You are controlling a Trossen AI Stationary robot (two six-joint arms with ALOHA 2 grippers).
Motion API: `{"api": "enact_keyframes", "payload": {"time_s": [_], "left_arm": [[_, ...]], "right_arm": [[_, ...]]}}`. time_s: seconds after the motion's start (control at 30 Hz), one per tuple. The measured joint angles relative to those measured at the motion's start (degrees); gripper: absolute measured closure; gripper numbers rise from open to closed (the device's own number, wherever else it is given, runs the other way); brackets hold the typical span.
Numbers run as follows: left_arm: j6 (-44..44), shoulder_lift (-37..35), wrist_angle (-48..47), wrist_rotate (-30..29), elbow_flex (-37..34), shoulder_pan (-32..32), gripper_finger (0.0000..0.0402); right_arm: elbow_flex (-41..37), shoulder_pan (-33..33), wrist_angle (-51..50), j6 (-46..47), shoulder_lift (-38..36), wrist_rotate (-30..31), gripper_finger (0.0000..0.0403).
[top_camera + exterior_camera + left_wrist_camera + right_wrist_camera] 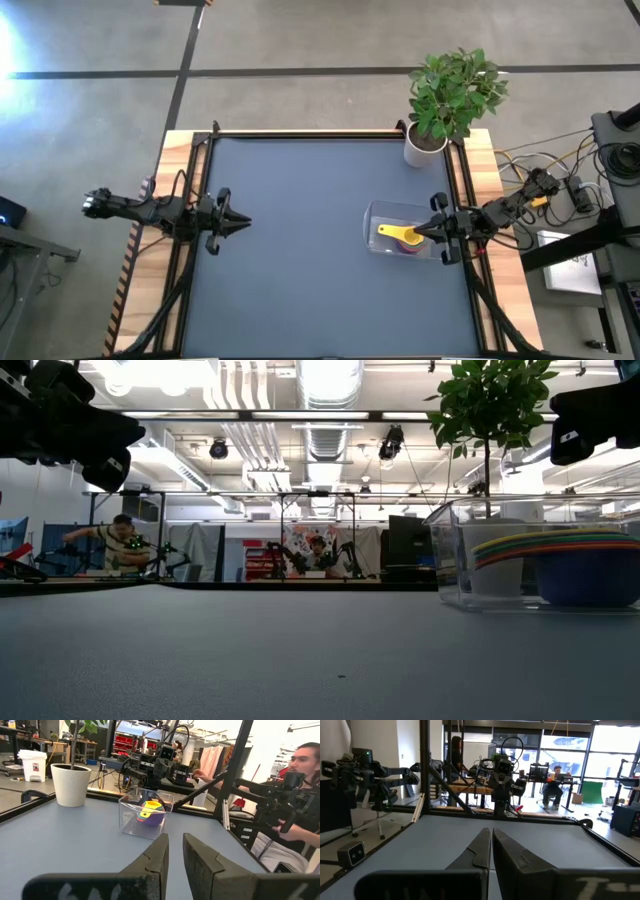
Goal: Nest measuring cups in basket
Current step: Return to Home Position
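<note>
On the left side of the desk [300,290], my left end effector [244,225] hangs clenched and empty. Across from it my right end effector [420,232], clenched on nothing, hovers above the right end of the basket [372,212]. Inside, the measuring cups [398,236] sit nested, yellow on top. I judge the nesting done, with nothing left to do. Beyond stands a white plant pot [424,150].

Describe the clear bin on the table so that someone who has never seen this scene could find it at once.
On the dark table, look to the right arm's side, where a white plant pot stands at a corner. Close by the pot lies the basket, a rounded rectangular bin. It alone is see-through, holding nested measuring cups, yellow on top.
</note>
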Motion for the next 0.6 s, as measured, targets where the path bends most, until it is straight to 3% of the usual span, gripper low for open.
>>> {"api": "enact_keyframes", "payload": {"time_s": [0.6], "left_arm": [[0.0, 0.0, 0.0, -0.4, 0.0, 0.0, 0.0363]], "right_arm": [[0.0, 0.0, 0.0, -0.1, 0.0, 0.0, 0.0394]]}}
